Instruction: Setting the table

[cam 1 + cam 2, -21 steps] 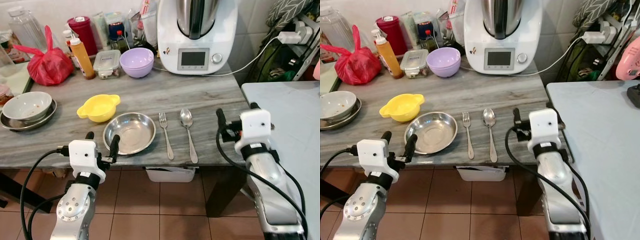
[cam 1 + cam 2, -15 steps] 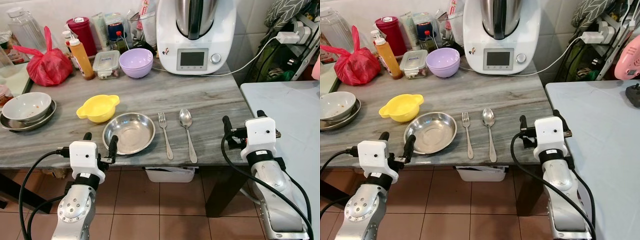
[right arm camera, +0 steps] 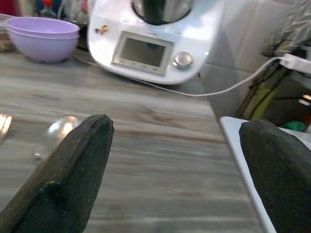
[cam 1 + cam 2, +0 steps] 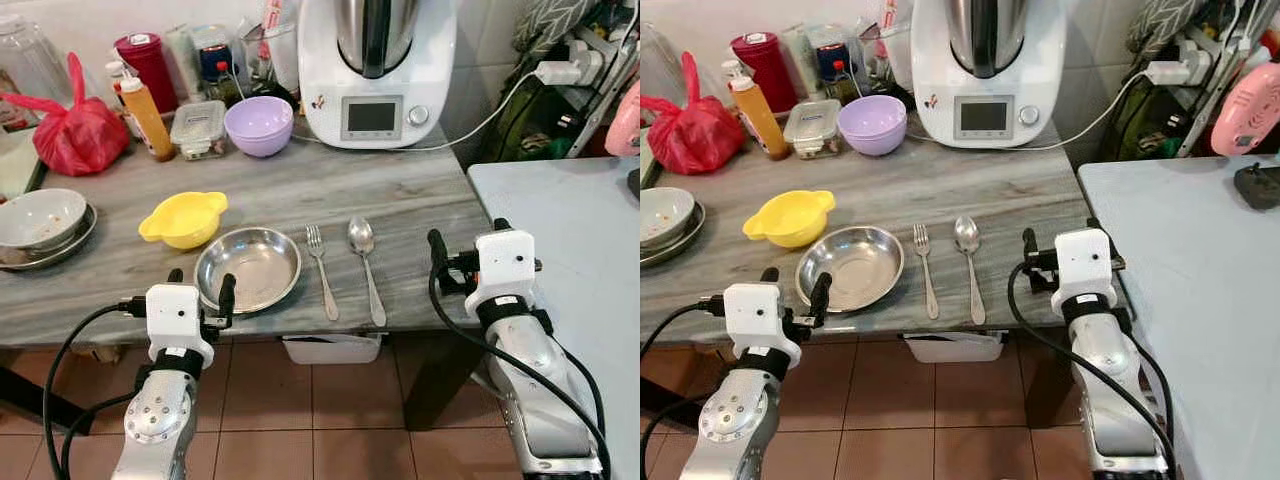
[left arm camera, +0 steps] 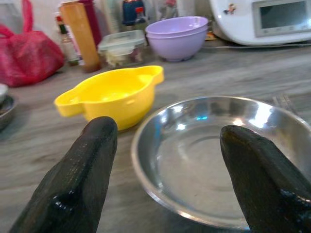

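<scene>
The left gripper (image 4: 201, 290) sits low in the left of the head view, at the near edge of the table (image 4: 420, 200), its two black fingers spread apart with nothing between them. They point at the steel plate (image 4: 248, 268), which lies just beyond the tips; in the left wrist view the plate (image 5: 214, 155) spans the gap between both fingers (image 5: 77, 179). The silver arm drops below the table edge toward the tiled floor (image 4: 330, 440), a black cable looping beside it.

The right gripper (image 4: 466, 252) is at lower right, over the table's right near corner, fingers also wide apart and empty. Its arm runs down along the gap beside a pale blue surface (image 4: 580, 220).

Right of the plate lie a fork (image 4: 321, 270) and then a spoon (image 4: 364, 260), side by side, handles toward the robot. Up and left of the plate is a yellow bowl (image 4: 183, 216). Further back stand a purple bowl (image 4: 259, 124), a lidded container (image 4: 198, 127), an orange bottle (image 4: 146, 118) and a red bag (image 4: 78, 130). A white kitchen machine (image 4: 375, 70) fills the upper centre, its cord trailing right. Stacked dishes (image 4: 40, 222) rest at the left edge.
</scene>
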Motion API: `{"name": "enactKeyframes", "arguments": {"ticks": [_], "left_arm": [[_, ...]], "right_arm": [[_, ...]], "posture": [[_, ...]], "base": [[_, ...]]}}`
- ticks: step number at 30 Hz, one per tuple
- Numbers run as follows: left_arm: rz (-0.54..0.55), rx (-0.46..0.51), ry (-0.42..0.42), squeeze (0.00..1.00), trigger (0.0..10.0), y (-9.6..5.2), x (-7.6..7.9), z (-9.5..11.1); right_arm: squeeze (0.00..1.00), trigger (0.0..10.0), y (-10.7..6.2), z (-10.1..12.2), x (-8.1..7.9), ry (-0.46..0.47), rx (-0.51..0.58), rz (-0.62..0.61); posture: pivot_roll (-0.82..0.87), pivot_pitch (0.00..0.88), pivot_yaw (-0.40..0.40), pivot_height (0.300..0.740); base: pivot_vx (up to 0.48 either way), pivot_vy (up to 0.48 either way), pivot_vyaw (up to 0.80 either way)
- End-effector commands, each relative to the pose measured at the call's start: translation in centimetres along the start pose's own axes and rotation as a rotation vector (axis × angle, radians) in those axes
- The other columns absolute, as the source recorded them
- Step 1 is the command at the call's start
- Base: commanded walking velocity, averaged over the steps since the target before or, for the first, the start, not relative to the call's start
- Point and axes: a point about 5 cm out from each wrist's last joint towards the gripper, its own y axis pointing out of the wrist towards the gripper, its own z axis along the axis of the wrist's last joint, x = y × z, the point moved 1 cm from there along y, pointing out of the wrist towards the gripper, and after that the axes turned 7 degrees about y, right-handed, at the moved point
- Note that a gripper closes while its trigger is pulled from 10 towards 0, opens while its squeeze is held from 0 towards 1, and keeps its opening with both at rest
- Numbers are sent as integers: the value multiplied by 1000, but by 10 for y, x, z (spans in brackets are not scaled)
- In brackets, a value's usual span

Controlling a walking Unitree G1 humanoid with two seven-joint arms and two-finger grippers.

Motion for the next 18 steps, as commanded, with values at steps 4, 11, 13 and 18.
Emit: {"name": "enactKeyframes", "arguments": {"ticks": [4, 11, 13, 18], "left_arm": [[18, -22, 19, 0, 10000, -1, -5, -5], [42, -45, 36, 0, 10000, -4, -7, -8], [44, -54, 39, 0, 10000, -6, -9, -11], [40, -72, 48, 0, 10000, -11, -11, -15]], "right_arm": [[0, 10000, 2, 0, -7, 26, -5, 35], [0, 10000, -2, -2, -18, 87, -17, 99], [0, 10000, -5, -4, -19, 88, -22, 106], [0, 10000, -6, -8, -19, 92, -34, 113]], "posture": [[-119, 54, 64, 740], [-112, 58, 65, 740], [-111, 59, 67, 740], [-111, 62, 69, 740]], "base": [[0, 0, 0], [-207, 0, 0], [-347, 0, 0], [-355, 0, 0]]}}
